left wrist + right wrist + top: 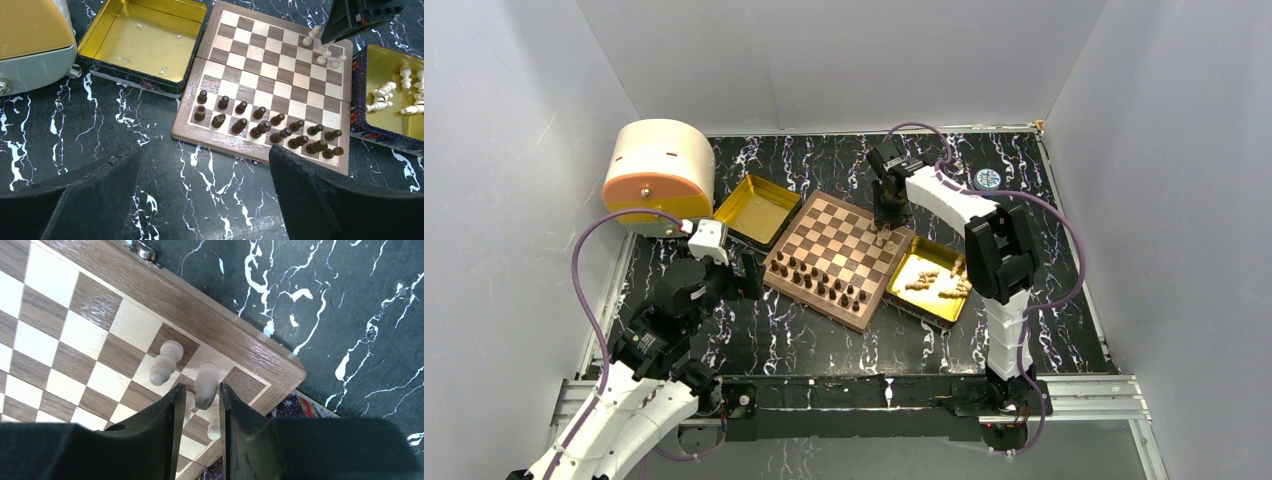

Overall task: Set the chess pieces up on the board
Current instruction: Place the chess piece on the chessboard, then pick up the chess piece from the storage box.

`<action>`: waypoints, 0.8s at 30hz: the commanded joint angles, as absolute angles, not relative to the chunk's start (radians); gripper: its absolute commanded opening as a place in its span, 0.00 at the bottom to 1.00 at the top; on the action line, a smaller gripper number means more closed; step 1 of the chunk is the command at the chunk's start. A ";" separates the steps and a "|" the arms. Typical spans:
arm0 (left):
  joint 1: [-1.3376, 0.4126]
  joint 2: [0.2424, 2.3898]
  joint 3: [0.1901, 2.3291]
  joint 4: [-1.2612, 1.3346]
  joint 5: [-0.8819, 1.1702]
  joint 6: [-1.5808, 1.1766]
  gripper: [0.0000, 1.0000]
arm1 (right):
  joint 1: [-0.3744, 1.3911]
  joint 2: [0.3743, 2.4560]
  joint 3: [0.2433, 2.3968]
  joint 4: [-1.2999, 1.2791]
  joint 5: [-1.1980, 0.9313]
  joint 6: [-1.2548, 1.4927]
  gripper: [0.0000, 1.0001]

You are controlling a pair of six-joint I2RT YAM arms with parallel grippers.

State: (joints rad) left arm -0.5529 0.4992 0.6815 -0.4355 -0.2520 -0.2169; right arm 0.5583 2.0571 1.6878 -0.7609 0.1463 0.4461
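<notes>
Straddling a light, stiff, tippy tan piece [206, 382] with narrow right fingers [165, 430], grip unclear, left fingers [90, 195] wide; pinch below head.

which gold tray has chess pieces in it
The tray right of the board: light tan pieces lie in it. The tray left of the board holds no chessmen.

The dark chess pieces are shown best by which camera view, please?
The left wrist view: the dark chess pieces stand close, in two clear rows. The top external view shows them tiny; the right wrist view misses them.
</notes>
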 commanded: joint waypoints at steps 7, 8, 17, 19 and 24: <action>-0.557 0.502 0.679 -0.436 -0.267 -0.210 0.95 | 0.557 1.988 1.786 -0.834 0.173 0.461 0.41; -0.557 0.504 0.679 -0.435 -0.267 -0.210 0.95 | 0.557 1.974 1.784 -0.837 0.173 0.462 0.41; -0.556 0.506 0.679 -0.436 -0.270 -0.209 0.95 | 0.556 1.778 1.628 -0.810 0.169 0.457 0.42; -0.557 0.505 0.678 -0.434 -0.270 -0.211 0.95 | 0.557 1.729 1.572 -0.801 0.190 0.459 0.42; -0.557 0.505 0.678 -0.435 -0.269 -0.211 0.95 | 0.555 1.625 1.462 -0.814 0.269 0.455 0.40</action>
